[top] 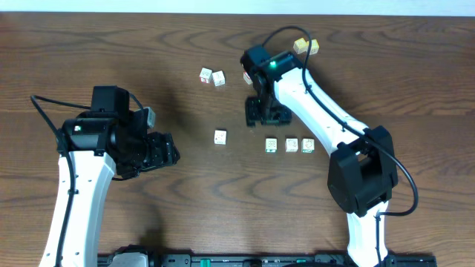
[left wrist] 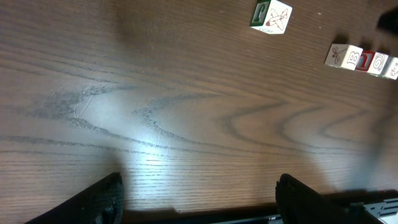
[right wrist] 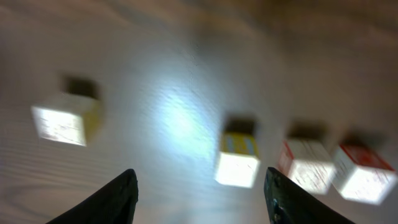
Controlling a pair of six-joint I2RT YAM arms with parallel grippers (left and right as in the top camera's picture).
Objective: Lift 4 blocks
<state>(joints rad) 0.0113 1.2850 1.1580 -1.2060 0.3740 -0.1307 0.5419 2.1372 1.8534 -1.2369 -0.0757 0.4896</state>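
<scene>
Right gripper (top: 268, 116): fingers moderately apart, nothing between them, touching no cube. It hangs above the table (top: 185, 200), just far of the row of three blocks (top: 292, 144). The right wrist view is blurred. The gap between the fingertips (right wrist: 127, 186) shows wood and part of a white cube. Four blurred cubes (right wrist: 238, 160) sit beyond them, one alone at left and three bunched at right. Can't tell which cubes these are.

Left gripper (top: 165, 150): fingers spread wide, empty, touching nothing, at the left of the table and well apart from every cube.

All four task blocks sit on the table, none lifted. The lone block (top: 220, 137) is mid-table, between the two grippers and left of the row. In the left wrist view it shows a green side and a plane drawing. The row of three lies side by side, with small gaps between them, just near of the right gripper.

Farther out, a pair of white cubes (top: 212, 76) lies far-left of the right gripper. A half-hidden cube (top: 247, 76) sits against the right arm. Two pale cubes (top: 306, 47) sit together at the far edge.
</scene>
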